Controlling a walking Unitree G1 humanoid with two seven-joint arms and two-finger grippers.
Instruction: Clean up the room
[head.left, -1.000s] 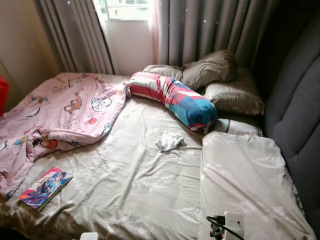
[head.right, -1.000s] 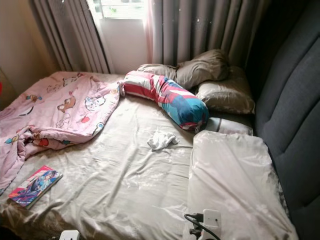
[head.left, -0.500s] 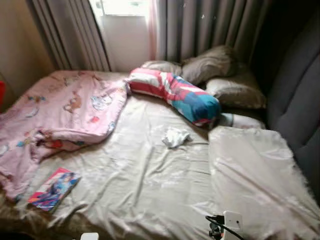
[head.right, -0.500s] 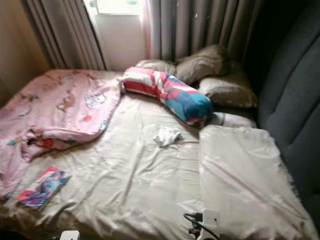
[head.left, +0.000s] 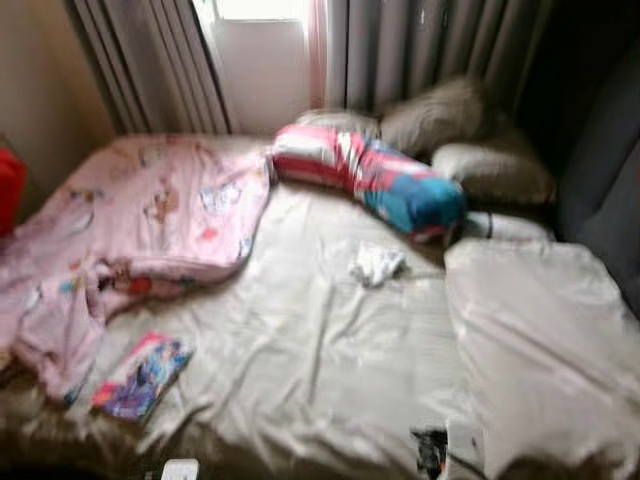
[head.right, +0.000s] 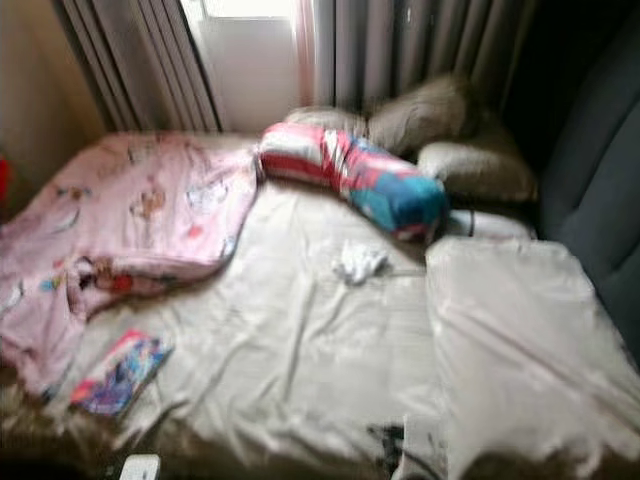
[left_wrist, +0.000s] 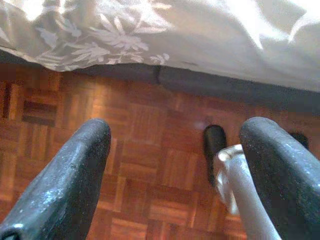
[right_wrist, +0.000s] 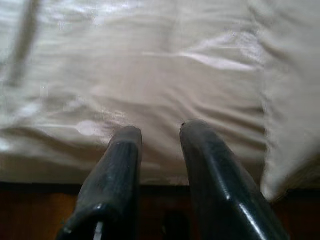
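A bed with a beige sheet (head.left: 320, 350) lies before me, blurred. On it are a crumpled white cloth (head.left: 377, 264) near the middle, a colourful book (head.left: 141, 376) at the front left, and a rumpled pink cartoon blanket (head.left: 150, 215) on the left. A striped red, white and blue bolster (head.left: 370, 180) lies at the back. My left gripper (left_wrist: 175, 165) hangs open over parquet floor (left_wrist: 140, 125) beside the bed's edge. My right gripper (right_wrist: 160, 145) points at the sheet (right_wrist: 165, 65) from the bed's edge, its fingers a narrow gap apart with nothing between them.
Brown pillows (head.left: 435, 115) are piled at the back by the grey curtains (head.left: 420, 50). A large pale pillow (head.left: 545, 340) lies on the right, against the dark headboard (head.left: 610, 180). A white part of my right arm with a black cable shows at the front edge. A red thing (head.left: 10, 190) stands far left.
The whole picture has shifted and blurred, so the camera has moved; everything on the bed now sits further right in view. Nothing on the bed has moved.
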